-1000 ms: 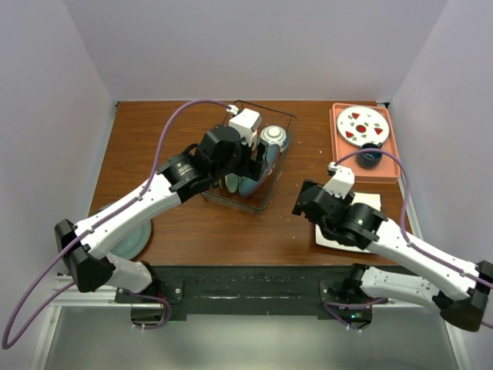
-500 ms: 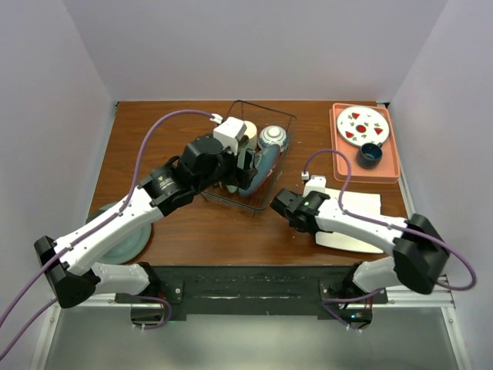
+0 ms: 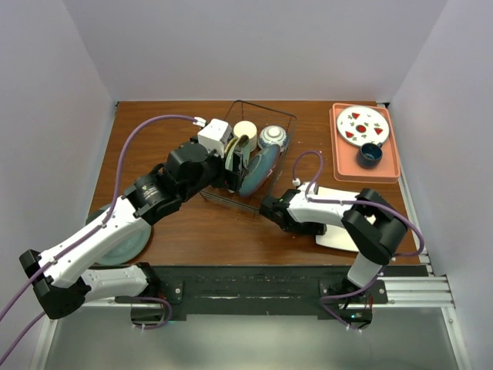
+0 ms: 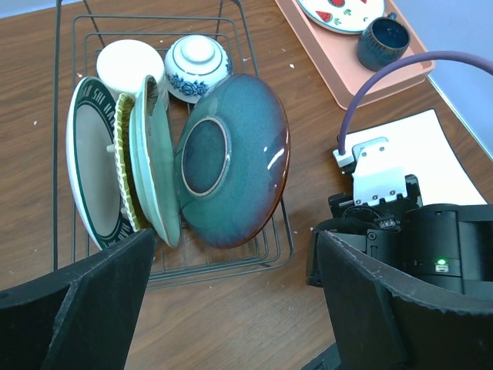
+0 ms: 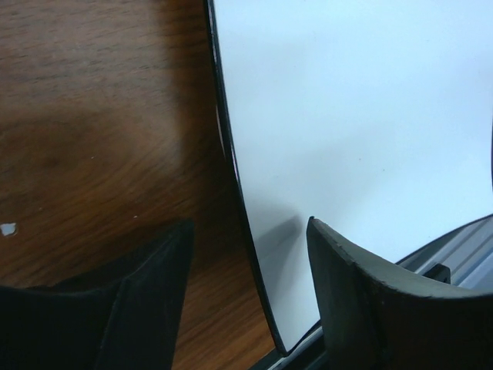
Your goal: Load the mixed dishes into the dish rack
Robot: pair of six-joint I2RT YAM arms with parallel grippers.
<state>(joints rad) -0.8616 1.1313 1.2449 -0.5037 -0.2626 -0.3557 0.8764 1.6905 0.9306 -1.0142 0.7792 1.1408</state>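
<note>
Near edge, left: grey-green plate (image 3: 127, 240) lies flat on the bench (image 3: 177, 223), partly under the left arm.

Near edge, right: square plate (image 3: 337, 237) lies flat, one corner close to the bench lip. The right forearm crosses it and hides its middle from above.

Right claw (image 5: 248, 231): fingers apart, one over the plate, one over bare wood. The plate's dark-lined edge runs between them and nothing is clamped. From above, the claw sits low, near the rack's near right corner.

Mid-bench: left claw (image 4: 235, 247) is wide apart, holding nothing, just at the near side of the rack (image 4: 55, 139).

Rack, plates on edge, left to right:
- rimmed plate (image 4: 92, 166)
- green plate (image 4: 154, 169)
- teal plate (image 4: 235, 158), tilted, foot ring toward the left wrist camera, rim over the rack's right wire

A thin yellowish edge shows between the rimmed and green plates; cannot tell what it is.

Far end of rack: mug (image 4: 131, 68) and bowl (image 4: 196, 62) side by side, the bowl foot-up.

Far right, well apart from the rack: tray (image 3: 337, 146) with a red-marked plate (image 3: 363, 125), and a blue cup (image 3: 370, 155) at its near end.

A purple cable (image 3: 146, 131) arcs off each wrist.

Bench is brown wood grain with scattered pale specks. Walls (image 3: 254, 46) are pale and plain on three sides.
</note>
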